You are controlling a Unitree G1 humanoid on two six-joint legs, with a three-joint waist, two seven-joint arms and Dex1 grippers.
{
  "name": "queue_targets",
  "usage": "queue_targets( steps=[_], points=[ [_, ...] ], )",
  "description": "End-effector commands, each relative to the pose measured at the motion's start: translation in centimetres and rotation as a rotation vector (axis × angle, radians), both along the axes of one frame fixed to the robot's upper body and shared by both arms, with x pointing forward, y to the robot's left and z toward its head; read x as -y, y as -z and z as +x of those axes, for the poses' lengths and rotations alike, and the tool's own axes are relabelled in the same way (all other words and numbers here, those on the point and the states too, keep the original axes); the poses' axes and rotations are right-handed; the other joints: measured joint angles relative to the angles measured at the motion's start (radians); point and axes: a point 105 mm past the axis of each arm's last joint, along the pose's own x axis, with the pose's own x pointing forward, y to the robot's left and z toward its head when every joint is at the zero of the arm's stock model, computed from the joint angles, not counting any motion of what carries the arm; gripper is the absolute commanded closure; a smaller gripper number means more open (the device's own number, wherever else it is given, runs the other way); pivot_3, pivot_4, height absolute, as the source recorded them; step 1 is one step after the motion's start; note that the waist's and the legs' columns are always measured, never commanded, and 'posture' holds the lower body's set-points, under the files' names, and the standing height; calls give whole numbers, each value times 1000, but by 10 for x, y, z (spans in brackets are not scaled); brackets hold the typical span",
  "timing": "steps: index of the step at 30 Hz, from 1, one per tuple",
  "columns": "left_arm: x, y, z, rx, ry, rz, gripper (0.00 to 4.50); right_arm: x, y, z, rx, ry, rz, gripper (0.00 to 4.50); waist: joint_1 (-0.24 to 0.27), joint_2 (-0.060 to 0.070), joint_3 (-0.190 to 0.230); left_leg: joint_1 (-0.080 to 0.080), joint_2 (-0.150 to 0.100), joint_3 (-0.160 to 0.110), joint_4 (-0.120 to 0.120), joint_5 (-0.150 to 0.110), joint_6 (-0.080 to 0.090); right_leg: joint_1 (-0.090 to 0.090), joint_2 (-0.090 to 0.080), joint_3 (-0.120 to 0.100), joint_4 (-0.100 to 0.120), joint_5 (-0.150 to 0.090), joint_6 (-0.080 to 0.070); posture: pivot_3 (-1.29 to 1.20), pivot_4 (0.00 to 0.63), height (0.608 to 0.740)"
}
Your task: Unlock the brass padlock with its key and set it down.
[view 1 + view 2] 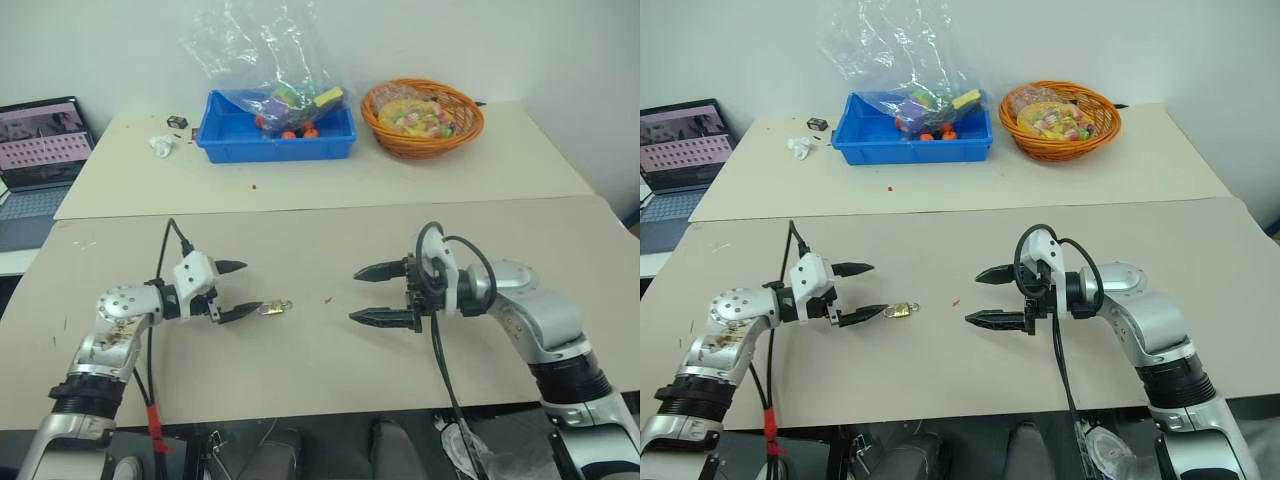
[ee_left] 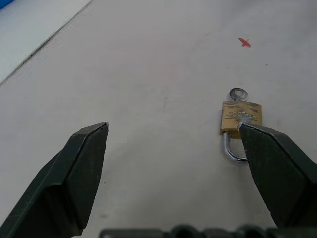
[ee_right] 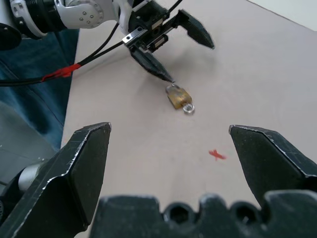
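The brass padlock (image 1: 273,307) lies flat on the beige table, its thin silver shackle turned toward my left gripper. The key's (image 2: 238,92) round head sticks out of the far end of its body. My left gripper (image 1: 248,289) hovers low just left of the padlock and is open, holding nothing. The tip of its nearer finger (image 2: 267,163) sits right at the shackle; I cannot tell whether they touch. My right gripper (image 1: 354,295) is open and empty, a short way to the right. It points left at the padlock (image 3: 178,96).
A small red speck (image 1: 327,299) lies on the table between the grippers. On the rear table stand a blue bin (image 1: 275,148) with a plastic bag of items, an orange basket (image 1: 470,125) and crumpled paper (image 1: 160,145). A laptop (image 1: 40,150) sits far left.
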Motion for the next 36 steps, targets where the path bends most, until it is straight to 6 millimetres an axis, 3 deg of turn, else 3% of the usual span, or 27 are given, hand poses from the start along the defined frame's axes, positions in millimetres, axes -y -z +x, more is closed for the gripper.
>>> queue_targets(
  steps=[1, 11, 20, 31, 32, 34, 36],
  points=[
    [11, 3, -10, -4, 84, 3, 30, 4, -15, 3, 72, 30, 25, 0, -4, 0, 0, 0, 0, 0, 0, 0, 0, 0, 0, 0, 0, 0, 0, 0, 150, 740],
    [9, 10, -7, -49, 76, 13, 30, 8, -12, 3, 78, 70, 18, 0, -5, 0, 0, 1, 0, 0, 0, 0, 0, 0, 0, 0, 1, 0, 0, 0, 150, 740],
    [32, 36, 4, -187, 102, -16, 30, 5, -19, 4, 100, 100, 44, 0, 10, 1, -1, 2, 0, 0, 2, 0, 0, 2, 0, 0, 1, 1, 0, 0, 150, 740],
    [21, 39, 7, -215, 117, 20, 30, 7, -25, 4, 120, 131, 63, 0, 12, 2, -1, 6, 0, 1, 2, 0, 0, 7, 0, 1, 1, 1, 0, 0, 150, 740],
    [21, 39, 6, -214, 118, 20, 540, 7, -25, 5, 121, 134, 63, 0, 11, 2, -1, 8, 0, 1, 2, 0, 0, 8, 0, 1, 1, 1, 0, 0, 150, 740],
    [20, 39, 6, -216, 118, 21, 932, 7, -25, 5, 123, 136, 64, 0, 9, 2, -1, 12, 0, 1, 1, 0, 1, 13, 0, 1, 0, 1, 0, 0, 150, 740],
    [19, 39, 4, -215, 120, 24, 1754, 7, -25, 5, 125, 139, 64, 0, 7, 2, -1, 16, 1, 1, 1, -1, 3, 17, 0, 1, -1, 1, 1, 0, 150, 740]
  ],
)
